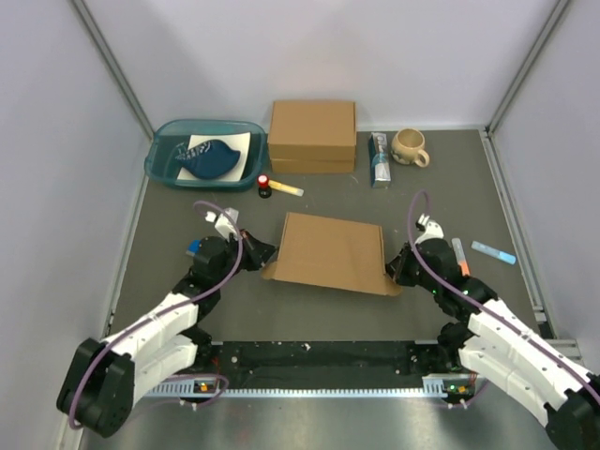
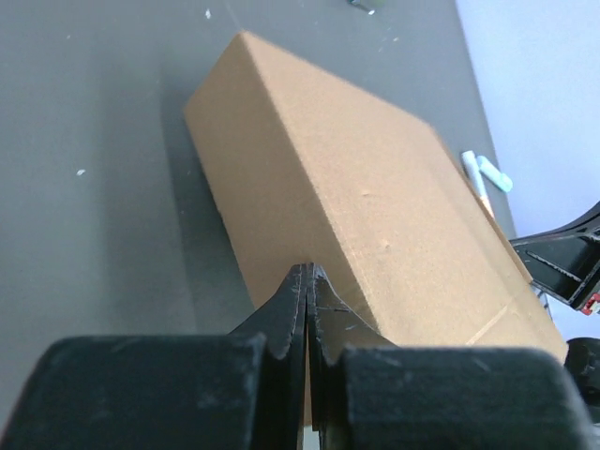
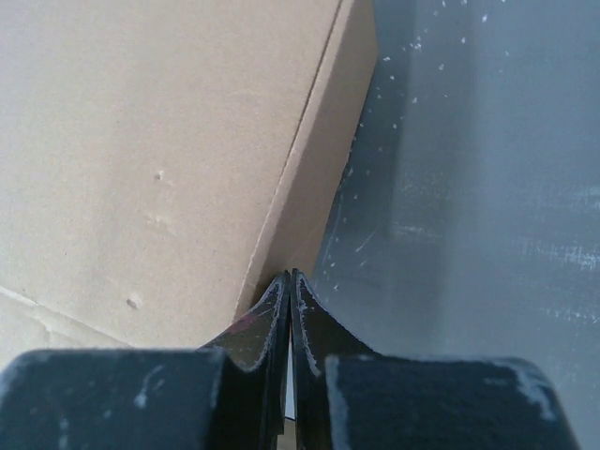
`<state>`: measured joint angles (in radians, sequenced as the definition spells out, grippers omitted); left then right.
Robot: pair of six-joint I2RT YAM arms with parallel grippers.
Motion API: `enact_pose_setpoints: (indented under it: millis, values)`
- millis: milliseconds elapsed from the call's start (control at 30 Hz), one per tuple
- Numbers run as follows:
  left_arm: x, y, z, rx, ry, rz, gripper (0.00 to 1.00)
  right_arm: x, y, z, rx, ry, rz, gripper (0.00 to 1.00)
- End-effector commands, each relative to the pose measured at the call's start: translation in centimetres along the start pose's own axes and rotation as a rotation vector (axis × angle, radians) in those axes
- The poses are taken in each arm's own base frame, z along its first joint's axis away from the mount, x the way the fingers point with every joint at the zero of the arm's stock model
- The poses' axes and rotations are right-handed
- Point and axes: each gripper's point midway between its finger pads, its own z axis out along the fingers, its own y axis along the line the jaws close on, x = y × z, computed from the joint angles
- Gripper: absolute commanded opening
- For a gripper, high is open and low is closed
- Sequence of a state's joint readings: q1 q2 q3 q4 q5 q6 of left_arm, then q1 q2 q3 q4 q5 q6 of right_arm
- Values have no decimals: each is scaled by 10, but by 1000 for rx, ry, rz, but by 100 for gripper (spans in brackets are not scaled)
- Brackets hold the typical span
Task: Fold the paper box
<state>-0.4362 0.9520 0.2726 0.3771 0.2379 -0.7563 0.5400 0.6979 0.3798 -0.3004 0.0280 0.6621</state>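
paper box [image 1: 333, 251]: lies in the middle of the table [image 1: 169, 253], between the two arms; a shallow brown block with a plain, flat top face and upright end walls.
box flaps: a small tab of cardboard juts out at the near left corner, and another at the near right corner.
left gripper [image 1: 265, 255]: at 9 o'clock of the paper box, jaws closed tight with no gap between them; the left wrist view shows its fingertips [image 2: 298, 286] meeting high up by the box's end wall.
right gripper [image 1: 394, 269]: at 3 to 4 o'clock of the paper box, jaws pressed together; the right wrist view shows its fingertips [image 3: 279, 292] at the box's side wall, well above the table surface.
grip: I cannot tell whether either pair of jaws has a thin edge of cardboard caught between them.
thicker cardboard box [image 1: 312, 136]: at 12 o'clock of the paper box, well apart from it.
teal tray [image 1: 161, 164]: at 10 to 11 o'clock, holding a dark blue item on a white sheet.
mug [image 1: 410, 147]: at 1 o'clock, upright, near the far edge.
light blue pen [image 1: 493, 252]: at 3 o'clock, beyond the right arm.
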Motion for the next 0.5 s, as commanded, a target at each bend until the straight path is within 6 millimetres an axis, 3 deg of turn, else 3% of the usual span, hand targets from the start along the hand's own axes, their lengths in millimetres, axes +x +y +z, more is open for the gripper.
enact_pose_setpoints:
  millis: [0, 200, 467]
  values:
    - [-10, -37, -13, 129, 5, 32, 0, -39, 46, -27, -149, -67, -2, 0]
    - [-13, -50, -26, 164, 4, 34, 0, -56, 62, -46, -183, -83, 4, 0]
    - [-18, -54, -32, 162, -14, 29, 0, -64, 67, -48, -174, -81, 38, 0]
